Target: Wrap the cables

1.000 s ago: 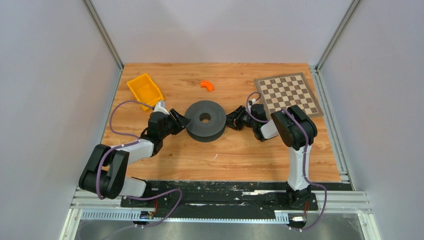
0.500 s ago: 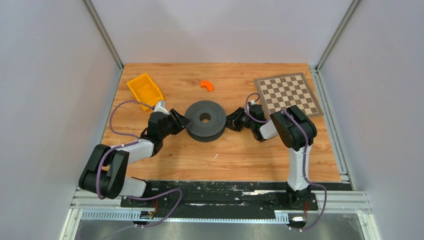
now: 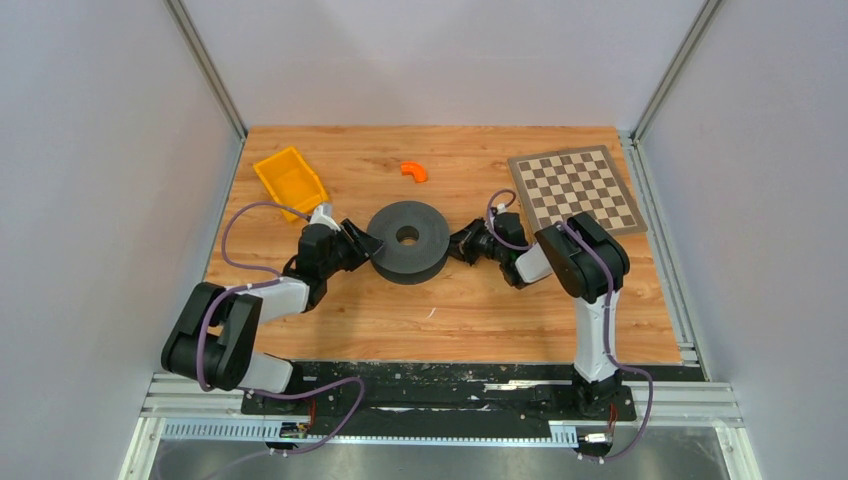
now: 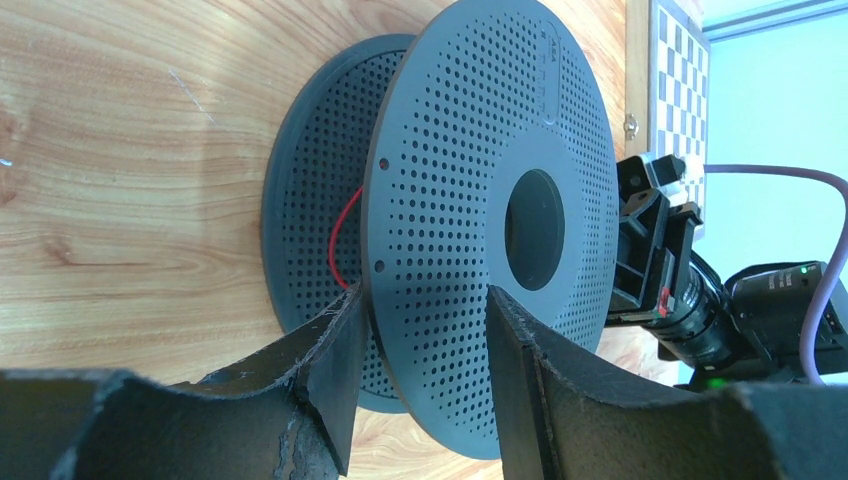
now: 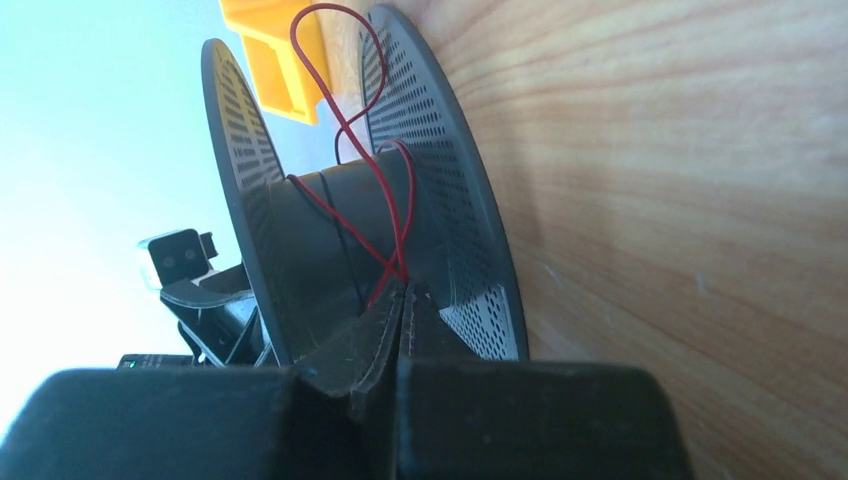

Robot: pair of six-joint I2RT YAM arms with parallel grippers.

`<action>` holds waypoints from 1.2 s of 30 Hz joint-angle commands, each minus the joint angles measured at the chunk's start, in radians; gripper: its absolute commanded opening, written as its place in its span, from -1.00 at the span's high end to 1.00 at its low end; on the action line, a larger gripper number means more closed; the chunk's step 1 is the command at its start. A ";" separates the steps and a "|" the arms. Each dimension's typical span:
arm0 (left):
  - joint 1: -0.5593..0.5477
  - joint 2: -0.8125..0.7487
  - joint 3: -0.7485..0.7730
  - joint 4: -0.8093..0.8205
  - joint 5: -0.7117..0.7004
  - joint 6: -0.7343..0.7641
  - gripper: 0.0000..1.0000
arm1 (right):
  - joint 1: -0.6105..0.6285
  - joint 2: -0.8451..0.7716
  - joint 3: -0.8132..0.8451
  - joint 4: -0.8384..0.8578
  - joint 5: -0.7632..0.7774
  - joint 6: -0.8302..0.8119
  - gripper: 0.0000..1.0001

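- Since the earlier top views, we see that the right gripper (image 3: 460, 243) has edged toward the left of the frame, closer to the dark grey spool (image 3: 432, 238). Its elbow has followed, and the spool has nudged slightly up and to the left.
- The left gripper (image 3: 372, 245) has hardly changed place and sits at the spool's left rim. Its arm's elbow has shifted a little in the lower left.
- The spool lies flat on the wooden table (image 3: 480, 300), near mid-frame, with its hub hole facing up.
- In the right wrist view we find the red cable (image 5: 343, 128) in the gap between the two perforated flanges. It runs in loose, crossing loops over the hub and rises past the flange rims at the top of the frame.
- The right jaws are clenched together, and the cable's strands meet at their tips, pinched between them.
- In the left wrist view a short arc of the cable shows between the flanges, left of centre.
- The left jaws are spread, straddling the rim of the upper flange with one finger in the gap between the flanges. We see flange surface between the fingers, so they are not clamped on it.
- An orange bin (image 3: 290, 180) sits at the table's upper left, a small orange piece (image 3: 414, 171) lies above the spool, and a chessboard (image 3: 575, 188) lies at the upper right.
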 commanded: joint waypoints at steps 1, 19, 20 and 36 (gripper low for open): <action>0.004 0.012 0.027 0.058 0.010 0.001 -0.08 | 0.007 0.015 -0.027 0.161 0.006 0.089 1.00; 0.003 0.049 0.029 0.077 0.021 -0.010 -0.06 | 0.028 0.029 -0.063 0.219 0.019 0.131 1.00; 0.002 0.051 0.029 0.078 0.022 -0.011 -0.06 | 0.031 0.018 -0.062 0.196 0.026 0.112 1.00; 0.000 0.069 0.026 0.093 0.030 -0.019 -0.02 | 0.095 -0.013 -0.064 0.074 0.079 0.024 1.00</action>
